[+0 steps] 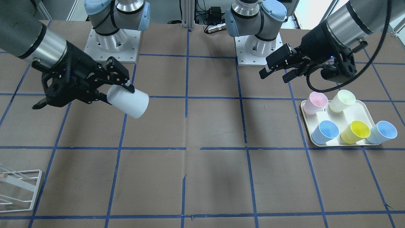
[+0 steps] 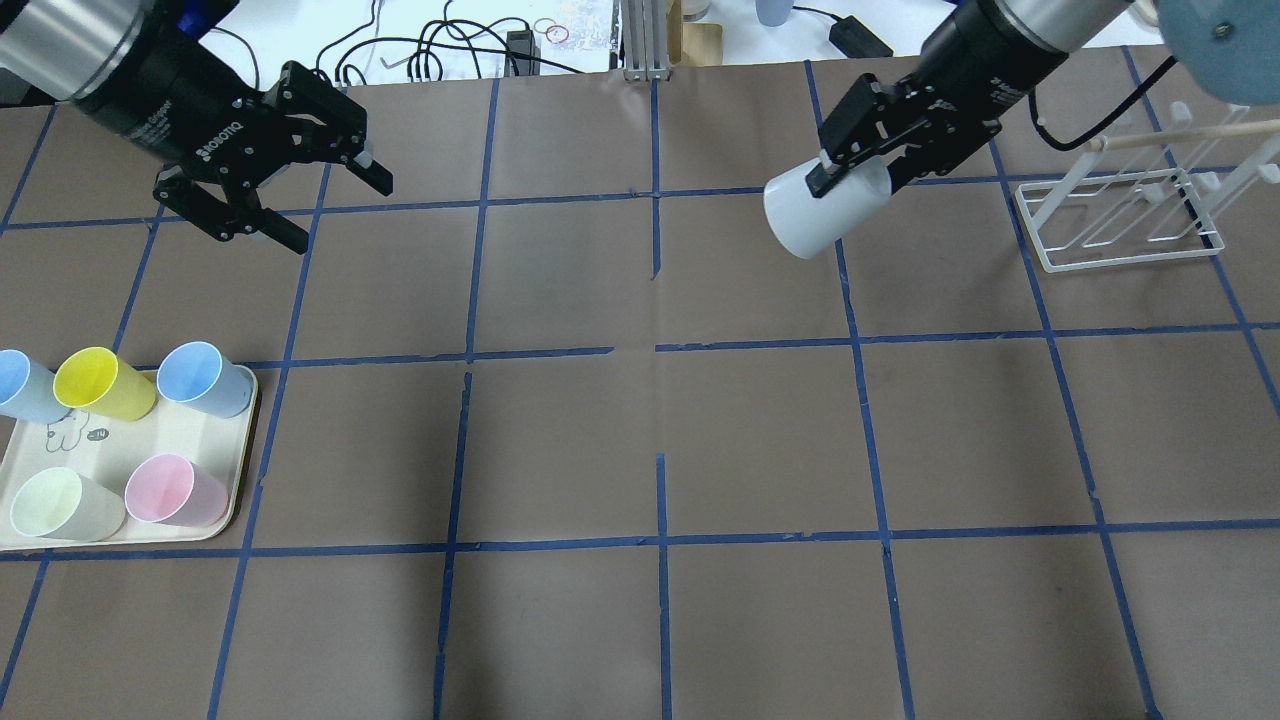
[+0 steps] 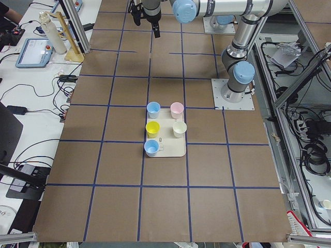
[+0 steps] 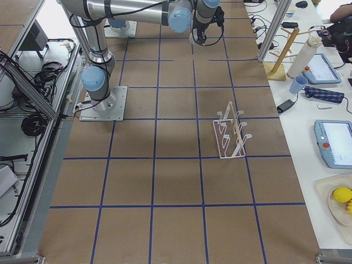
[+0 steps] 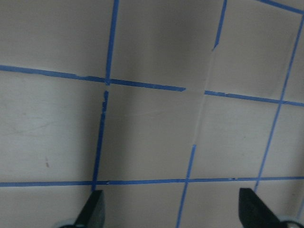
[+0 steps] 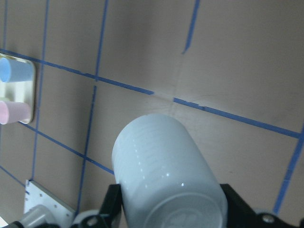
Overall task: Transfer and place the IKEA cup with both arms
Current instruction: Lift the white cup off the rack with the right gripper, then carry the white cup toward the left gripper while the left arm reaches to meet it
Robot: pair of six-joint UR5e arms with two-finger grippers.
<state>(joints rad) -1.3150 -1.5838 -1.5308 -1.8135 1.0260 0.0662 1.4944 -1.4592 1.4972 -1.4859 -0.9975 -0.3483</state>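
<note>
The IKEA cup (image 2: 825,215) is light grey and lies tilted on its side in the air, held in my right gripper (image 2: 850,170). The gripper is shut on its narrow end and the wide end points toward the table's middle. The cup also shows in the front view (image 1: 128,103) and fills the right wrist view (image 6: 166,175). My left gripper (image 2: 338,214) is open and empty, hovering above the table beyond the tray. In the left wrist view its fingertips (image 5: 92,211) frame bare brown table.
A cream tray (image 2: 110,440) at the robot's left holds two light blue cups, a yellow cup (image 2: 100,382), a pink cup (image 2: 170,490) and a cream-green cup (image 2: 60,505). A white wire rack (image 2: 1120,220) stands at the robot's right. Blue tape lines grid the brown table.
</note>
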